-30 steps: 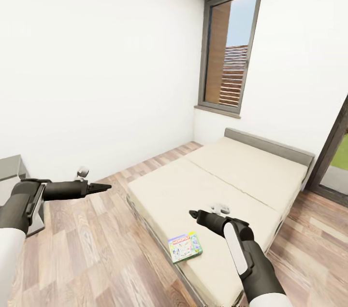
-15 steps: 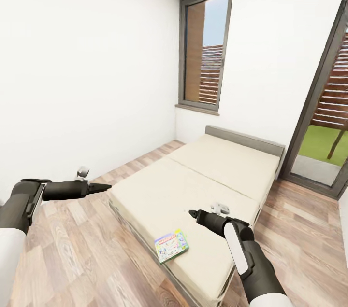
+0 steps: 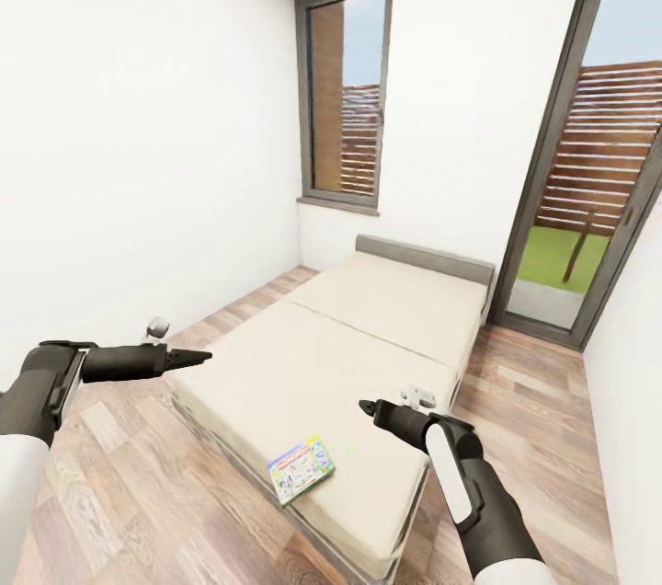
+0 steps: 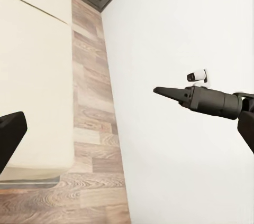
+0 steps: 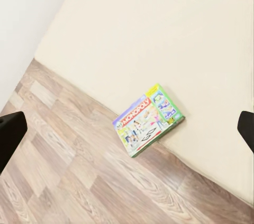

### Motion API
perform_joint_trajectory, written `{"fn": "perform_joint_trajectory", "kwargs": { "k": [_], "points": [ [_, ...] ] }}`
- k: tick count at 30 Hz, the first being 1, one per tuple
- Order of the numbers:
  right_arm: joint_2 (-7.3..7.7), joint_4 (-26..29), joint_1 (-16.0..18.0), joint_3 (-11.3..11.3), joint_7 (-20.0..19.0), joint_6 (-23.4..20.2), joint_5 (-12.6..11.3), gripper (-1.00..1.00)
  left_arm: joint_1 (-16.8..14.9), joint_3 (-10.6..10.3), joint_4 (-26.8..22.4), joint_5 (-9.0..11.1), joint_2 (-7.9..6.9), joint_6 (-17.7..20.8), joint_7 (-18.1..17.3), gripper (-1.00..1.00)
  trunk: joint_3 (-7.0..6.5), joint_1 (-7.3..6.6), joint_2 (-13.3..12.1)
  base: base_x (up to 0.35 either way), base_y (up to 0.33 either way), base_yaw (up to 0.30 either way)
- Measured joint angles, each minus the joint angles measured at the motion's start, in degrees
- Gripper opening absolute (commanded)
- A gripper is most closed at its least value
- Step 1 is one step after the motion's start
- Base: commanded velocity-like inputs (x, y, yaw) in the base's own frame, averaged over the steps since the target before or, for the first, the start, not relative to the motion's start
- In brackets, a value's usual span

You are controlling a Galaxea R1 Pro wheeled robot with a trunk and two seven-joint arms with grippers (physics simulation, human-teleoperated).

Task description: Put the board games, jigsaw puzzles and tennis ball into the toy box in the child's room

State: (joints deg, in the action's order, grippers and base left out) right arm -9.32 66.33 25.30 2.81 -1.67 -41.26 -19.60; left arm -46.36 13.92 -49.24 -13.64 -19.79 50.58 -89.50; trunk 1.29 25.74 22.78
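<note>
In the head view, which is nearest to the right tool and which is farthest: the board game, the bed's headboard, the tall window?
From the right tool:
1. Board game, lying on the bed's near corner, by the edge.
2. Headboard, at the bed's far end.
3. Tall window, in the far wall, above and beyond the headboard.

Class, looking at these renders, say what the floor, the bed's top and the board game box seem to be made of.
Floor: probably wood planks or laminate, showing grain and seams, matte. Bed top: looks like beige fabric, plain and unshiny. Board game: likely printed cardboard, a thin flat box with colourful artwork.
</note>
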Motion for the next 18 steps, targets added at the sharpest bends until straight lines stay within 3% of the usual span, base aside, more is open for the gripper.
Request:
{"fn": "perform_joint_trajectory", "kwargs": {
  "k": [18],
  "points": [
    [-0.04, -0.02, -0.03, 0.0, -0.02, 0.01, 0.0, 1.0, 0.0, 0.09, 0.0, 0.0, -0.1, -0.02, 0.0, 1.0, 0.44, 0.0, 0.0, 0.0, 0.097, -0.279]
  ]
}}
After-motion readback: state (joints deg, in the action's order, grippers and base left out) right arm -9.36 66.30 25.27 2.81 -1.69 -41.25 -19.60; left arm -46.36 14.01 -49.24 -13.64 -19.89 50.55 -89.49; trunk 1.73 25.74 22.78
